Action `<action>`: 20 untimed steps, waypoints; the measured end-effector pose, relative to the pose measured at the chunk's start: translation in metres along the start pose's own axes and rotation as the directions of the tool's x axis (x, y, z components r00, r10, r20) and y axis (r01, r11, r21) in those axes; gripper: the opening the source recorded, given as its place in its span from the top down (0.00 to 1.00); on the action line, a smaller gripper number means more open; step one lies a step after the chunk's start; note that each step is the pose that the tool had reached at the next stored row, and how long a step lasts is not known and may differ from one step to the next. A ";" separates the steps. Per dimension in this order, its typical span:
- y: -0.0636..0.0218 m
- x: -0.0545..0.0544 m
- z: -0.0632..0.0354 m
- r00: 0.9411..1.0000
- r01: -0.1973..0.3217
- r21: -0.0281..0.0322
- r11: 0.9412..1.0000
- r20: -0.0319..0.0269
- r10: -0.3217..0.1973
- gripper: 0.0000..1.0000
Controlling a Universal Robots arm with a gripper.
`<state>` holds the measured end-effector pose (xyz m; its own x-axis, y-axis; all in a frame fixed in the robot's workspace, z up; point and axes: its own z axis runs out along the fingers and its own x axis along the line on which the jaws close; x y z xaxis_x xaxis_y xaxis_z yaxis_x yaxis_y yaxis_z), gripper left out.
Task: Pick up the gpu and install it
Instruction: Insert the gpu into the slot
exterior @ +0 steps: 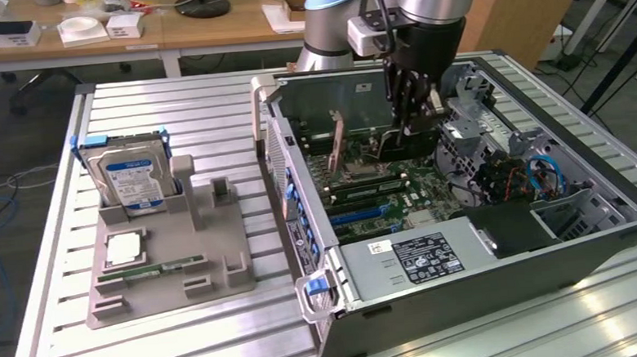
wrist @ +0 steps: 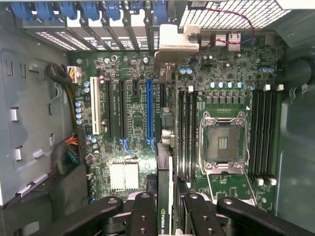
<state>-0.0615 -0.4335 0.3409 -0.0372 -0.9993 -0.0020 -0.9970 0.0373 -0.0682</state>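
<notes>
Inside the open computer case, my gripper is shut on the gpu, a dark flat card held on edge above the motherboard. In the wrist view the gpu runs edge-on between my fingers, with a green-lettered label near the gripper and its silver end bracket by the case's rear slots. The card hangs over the expansion slots, just beside the long blue slot. I cannot tell whether its edge touches a slot.
To the exterior view's left, a grey holder carries a silver hard drive, a processor and a green memory stick. The power supply, cables and the case walls hem in the motherboard.
</notes>
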 end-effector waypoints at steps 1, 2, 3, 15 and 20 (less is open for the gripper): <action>0.0000 0.000 0.0006 1.000 0.001 0.001 1.000 0.000 -0.001 0.74; 0.0001 0.000 0.0011 1.000 0.002 0.001 1.000 0.000 -0.002 0.74; 0.0001 0.000 0.0015 1.000 0.002 0.001 1.000 -0.001 -0.002 0.74; 0.0001 0.002 0.0024 1.000 0.002 0.001 1.000 -0.002 -0.002 0.74; 0.0001 0.003 0.0027 1.000 0.002 0.001 1.000 -0.002 -0.002 0.74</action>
<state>-0.0615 -0.4368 0.3382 -0.0354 -0.9994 0.0001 -0.9970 0.0354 -0.0693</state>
